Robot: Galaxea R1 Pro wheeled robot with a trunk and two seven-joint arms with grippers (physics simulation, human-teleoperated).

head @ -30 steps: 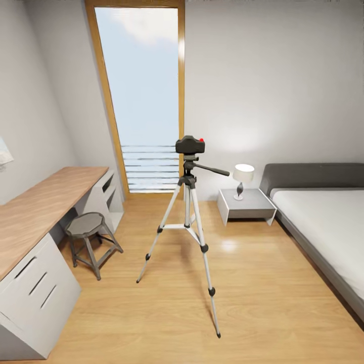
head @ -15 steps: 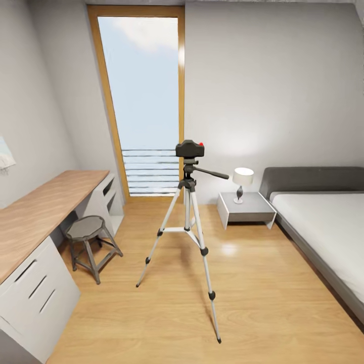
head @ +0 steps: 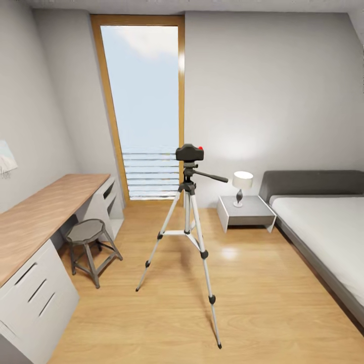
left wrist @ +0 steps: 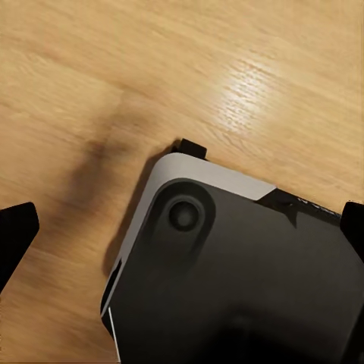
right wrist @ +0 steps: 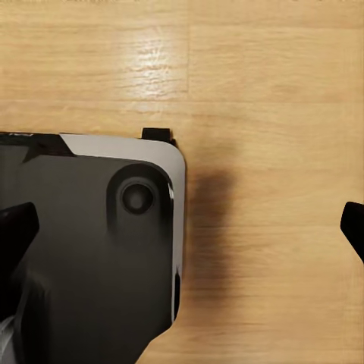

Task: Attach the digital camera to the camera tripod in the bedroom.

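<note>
In the middle of the head view, the digital camera [head: 189,152] is being carried on the black head of the camera tripod [head: 187,228], which is standing on the wood floor [head: 253,293] between the desk [head: 35,217] at lower left and the bed [head: 323,222] at right, so the attaching step is judged to be finished. Both wrist views are being pointed down at the floor and the robot's dark base [left wrist: 243,280], the jaws of the left gripper [left wrist: 186,227] and right gripper [right wrist: 186,224] being held spread and empty. No further grasp is being called for, only a check that the camera is seated; no brand, label or writing is being shown.
</note>
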